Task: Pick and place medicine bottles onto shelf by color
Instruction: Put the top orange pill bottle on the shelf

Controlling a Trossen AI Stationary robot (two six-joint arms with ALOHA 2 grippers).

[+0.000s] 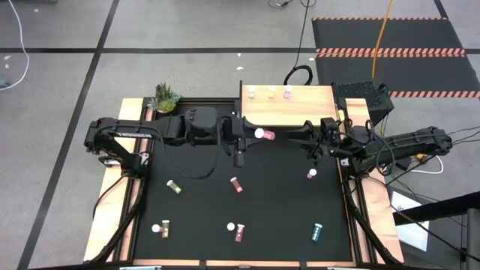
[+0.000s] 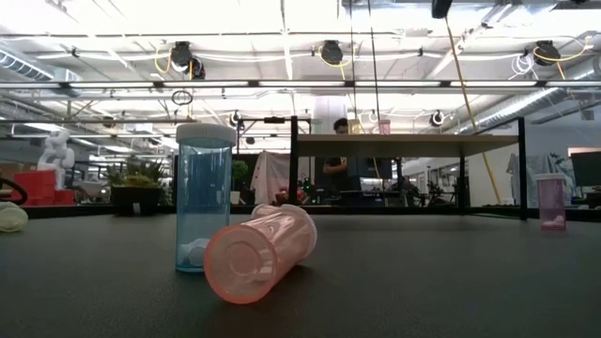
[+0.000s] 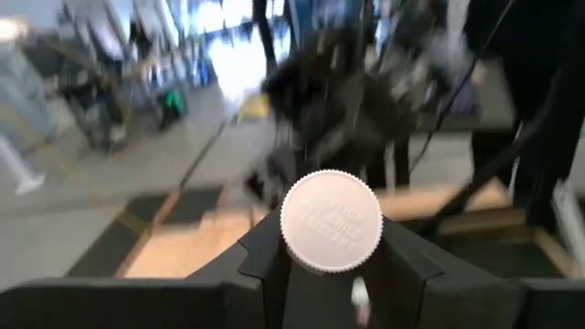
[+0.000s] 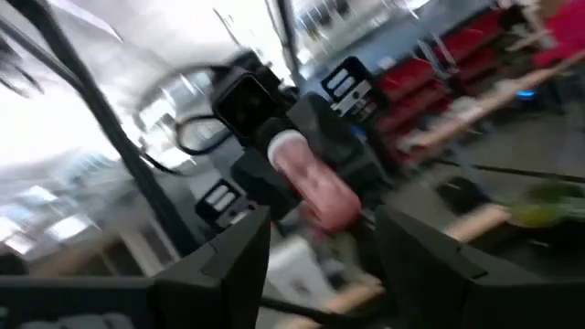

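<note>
My left gripper (image 1: 257, 136) (image 3: 331, 260) hovers just in front of the shelf (image 1: 289, 106), shut on a pink medicine bottle (image 1: 265, 136) with a white cap. My right gripper (image 1: 306, 139) (image 4: 320, 251) is open and faces that bottle's pink body (image 4: 315, 187) from the table's right, a short gap away. Three small bottles (image 1: 270, 92) stand along the shelf's far edge. Several more bottles lie or stand on the black table: yellow (image 1: 174, 187), dark red (image 1: 237, 184), pink (image 1: 311, 173) and teal (image 1: 317, 232). My left gripper pinches the pink bottle between its two fingers at the cap end (image 3: 331, 222). The white cap faces back toward my wrist camera. The fingers come level from the table's left, along the bottle. The bottle is lifted clear and lies level, its pink body (image 1: 268, 136) pointing toward my right gripper.
A green potted plant (image 1: 165, 97) sits at the table's far-left corner. In the low view an upright teal bottle (image 2: 204, 199) and a lying pink bottle (image 2: 261, 252) are close by. Wooden rails (image 1: 112, 210) edge the table. A person (image 2: 338, 127) stands beyond the shelf.
</note>
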